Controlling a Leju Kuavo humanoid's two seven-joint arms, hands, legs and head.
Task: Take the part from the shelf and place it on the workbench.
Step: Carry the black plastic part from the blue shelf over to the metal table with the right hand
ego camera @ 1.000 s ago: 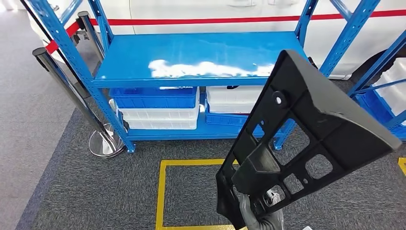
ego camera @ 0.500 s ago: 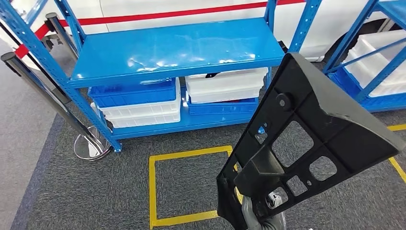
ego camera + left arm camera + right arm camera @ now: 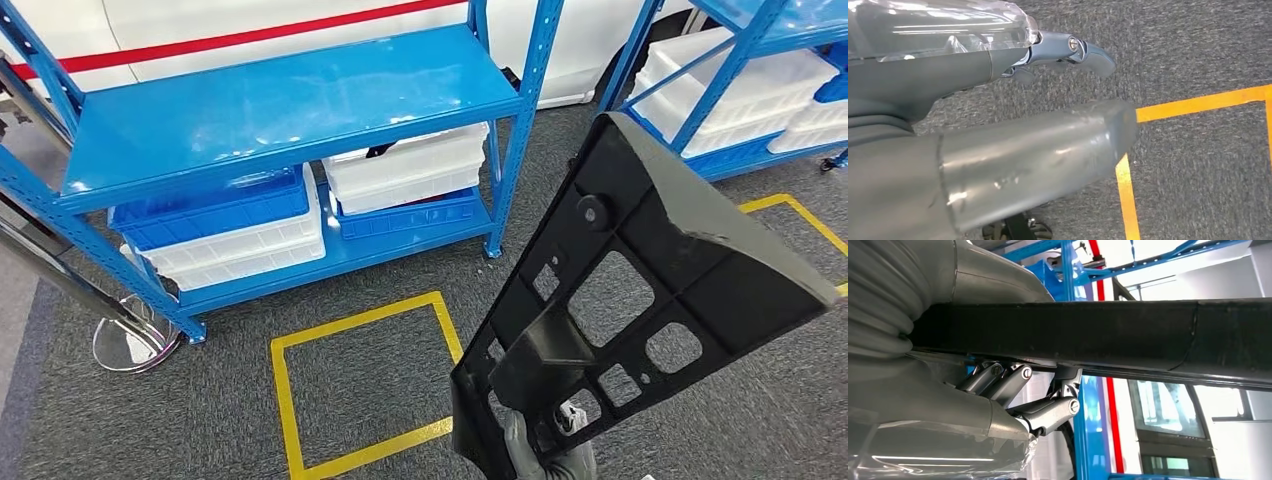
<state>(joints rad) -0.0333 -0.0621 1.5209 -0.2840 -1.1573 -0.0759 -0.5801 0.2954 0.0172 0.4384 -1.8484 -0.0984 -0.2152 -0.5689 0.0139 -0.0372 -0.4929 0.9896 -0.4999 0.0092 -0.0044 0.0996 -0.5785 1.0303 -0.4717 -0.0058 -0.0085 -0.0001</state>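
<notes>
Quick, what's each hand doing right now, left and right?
Left hand: holds nothing, hanging over the carpet; open or closed cannot be told.
Right hand: grips the black part at its lower end.

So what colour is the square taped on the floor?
Yellow. The floor square shows best in the head view, on grey carpet in front of the blue shelf.
</notes>
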